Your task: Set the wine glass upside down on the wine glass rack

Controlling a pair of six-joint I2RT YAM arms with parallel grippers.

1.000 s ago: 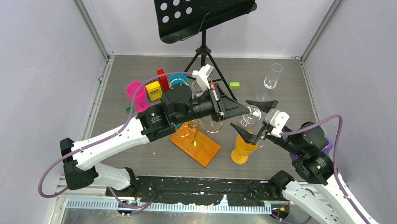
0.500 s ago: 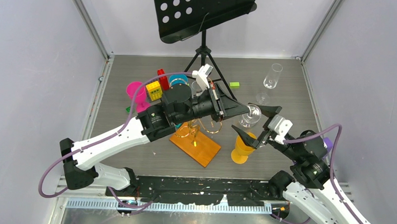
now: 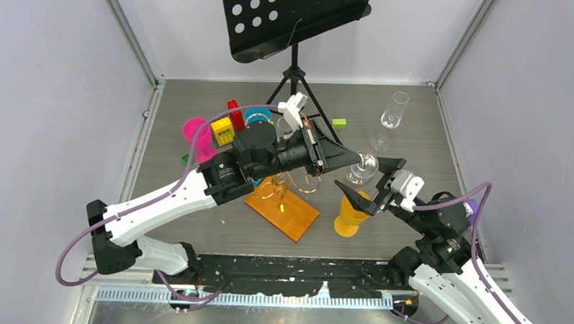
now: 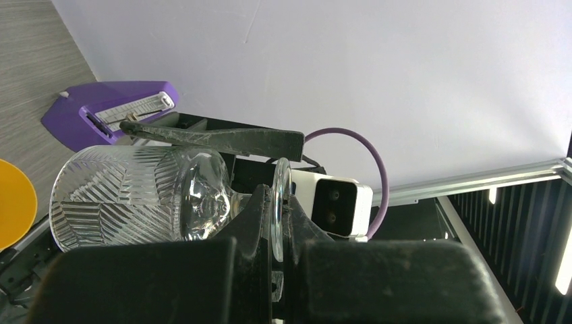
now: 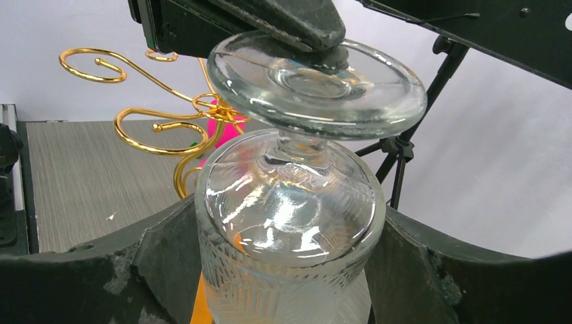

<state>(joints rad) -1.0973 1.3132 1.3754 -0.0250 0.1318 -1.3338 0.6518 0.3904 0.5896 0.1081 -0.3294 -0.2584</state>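
Note:
The wine glass (image 3: 362, 167) hangs upside down in the air, its patterned bowl (image 4: 128, 196) pointing down. My left gripper (image 3: 353, 158) is shut on the glass's flat round foot (image 4: 279, 196), pinched edge-on between the jaws. My right gripper (image 3: 366, 174) straddles the bowl (image 5: 290, 202), with a finger against each side of it. The wine glass rack (image 3: 290, 184) is thin gold wire with curled arms (image 5: 148, 121) on an orange base (image 3: 282, 212). It stands under my left wrist, to the left of the glass.
An orange cup (image 3: 352, 215) stands below the glass. A tall flute (image 3: 394, 112) is at the back right. The black music stand (image 3: 293, 18) and its tripod are behind. A pink cup (image 3: 196, 133), a blue cup (image 3: 257, 116) and toy blocks (image 3: 222, 131) sit at the left.
My right gripper has moved in toward the glass, and its jaws have narrowed around the bowl. My left arm and the glass have stayed put.

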